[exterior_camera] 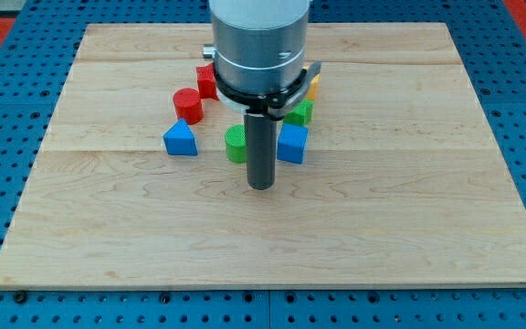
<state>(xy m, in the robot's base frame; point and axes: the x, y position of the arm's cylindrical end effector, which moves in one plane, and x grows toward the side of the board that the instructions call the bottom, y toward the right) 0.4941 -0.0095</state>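
My tip (260, 186) rests on the wooden board (272, 228) just below the middle of a cluster of blocks. Nearest are a green cylinder (236, 143) at its upper left and a blue cube (292, 143) at its upper right; whether either touches the rod I cannot tell. A blue triangular block (180, 139) lies further left. Above that sits a red cylinder (188, 104), and another red block (206, 81) is partly hidden by the arm. A green block (299, 112) and a yellow block (312, 88) peek out at the arm's right.
The arm's grey body (258, 41) covers the top middle of the board. A blue pegboard surface (7, 183) surrounds the board, with red patches at the view's top corners.
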